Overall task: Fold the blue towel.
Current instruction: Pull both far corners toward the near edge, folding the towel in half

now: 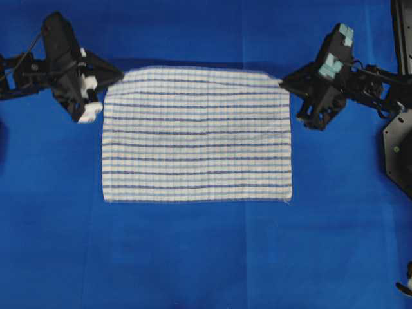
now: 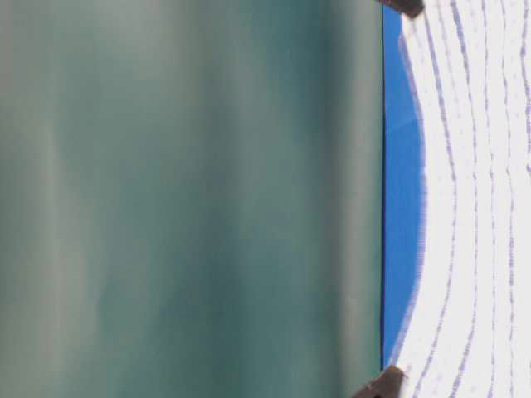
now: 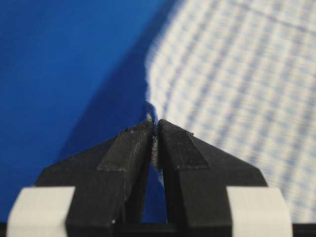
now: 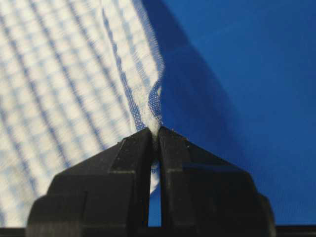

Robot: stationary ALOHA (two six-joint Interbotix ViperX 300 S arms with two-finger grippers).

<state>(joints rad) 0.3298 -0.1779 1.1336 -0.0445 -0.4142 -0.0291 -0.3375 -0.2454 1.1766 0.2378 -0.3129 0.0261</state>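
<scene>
The blue towel [image 1: 196, 135], white with thin blue stripes, lies spread out on the blue sheet. My left gripper [image 1: 120, 77] is shut on the towel's far left corner, and cloth [image 3: 154, 143] shows pinched between its black fingertips. My right gripper [image 1: 283, 82] is shut on the far right corner, where the towel's edge [image 4: 154, 106] bunches up into the jaws. The far edge is raised slightly off the sheet and casts a shadow. The table-level view shows the towel [image 2: 473, 199] with a black fingertip [image 2: 404, 7] at the top and another [image 2: 383, 385] at the bottom.
The plain blue sheet [image 1: 206, 257] covers the whole table. A black robot base [image 1: 398, 151] stands at the right edge. A blurred green-grey surface [image 2: 191, 199] fills most of the table-level view.
</scene>
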